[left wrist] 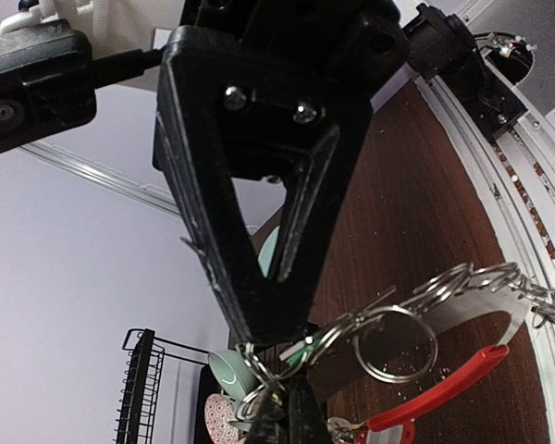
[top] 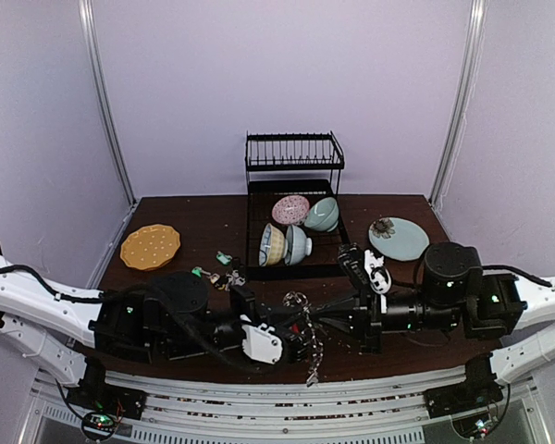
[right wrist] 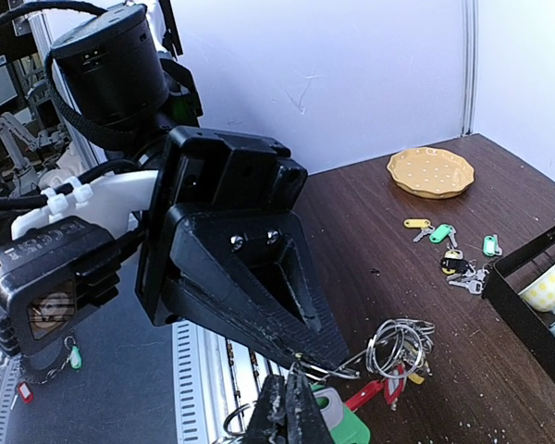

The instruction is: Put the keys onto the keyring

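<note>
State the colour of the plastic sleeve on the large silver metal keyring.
Red plastic sleeve, clearest in left wrist view.

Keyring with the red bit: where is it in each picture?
Top external: the keyring hangs low in the middle, between the two arms.
Left wrist: lower right, with the red sleeve showing.
Right wrist: bottom middle, silver loops and a bit of red.
Shared landmark: the black rack, behind the keyring in the top view, bottom left in the left wrist view, at the right edge in the right wrist view.
</note>
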{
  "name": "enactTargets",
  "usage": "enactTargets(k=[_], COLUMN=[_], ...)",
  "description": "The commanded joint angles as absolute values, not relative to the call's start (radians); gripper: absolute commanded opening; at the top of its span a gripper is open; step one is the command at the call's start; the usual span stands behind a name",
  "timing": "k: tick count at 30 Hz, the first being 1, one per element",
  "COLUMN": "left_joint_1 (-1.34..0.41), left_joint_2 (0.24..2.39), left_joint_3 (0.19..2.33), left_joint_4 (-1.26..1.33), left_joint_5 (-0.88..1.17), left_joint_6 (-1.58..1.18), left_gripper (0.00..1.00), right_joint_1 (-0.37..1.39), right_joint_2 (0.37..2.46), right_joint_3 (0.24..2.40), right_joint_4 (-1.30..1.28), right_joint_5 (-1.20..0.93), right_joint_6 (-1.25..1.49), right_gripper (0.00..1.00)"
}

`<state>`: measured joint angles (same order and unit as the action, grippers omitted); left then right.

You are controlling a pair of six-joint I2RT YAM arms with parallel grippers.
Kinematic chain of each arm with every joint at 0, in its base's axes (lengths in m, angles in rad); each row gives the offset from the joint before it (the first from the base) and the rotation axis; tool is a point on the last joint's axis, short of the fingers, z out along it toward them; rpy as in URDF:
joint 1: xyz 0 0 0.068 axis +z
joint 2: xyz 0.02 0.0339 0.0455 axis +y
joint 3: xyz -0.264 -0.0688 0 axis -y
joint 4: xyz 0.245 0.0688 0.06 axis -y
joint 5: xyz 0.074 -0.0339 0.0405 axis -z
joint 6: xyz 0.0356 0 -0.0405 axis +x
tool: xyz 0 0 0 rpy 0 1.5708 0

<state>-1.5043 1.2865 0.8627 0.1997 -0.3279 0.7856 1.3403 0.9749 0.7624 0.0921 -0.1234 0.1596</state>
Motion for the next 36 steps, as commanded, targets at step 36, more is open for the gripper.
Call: enactTargets(k=[36], left_joint_1=[-1.463], left_joint_2=[1.322], left_joint_3=[0.839], left_joint_4=[0.543], left_joint_5=[-0.288], left_joint_6=[0.599], left_gripper=[0.00], right_joint_1=[1.402], right_joint_2=[0.887], right_joint_3=[0.789], right_joint_4=[0.104], right_joint_5=[-0.056], right_joint_6=[0.082], right_gripper=[0.25])
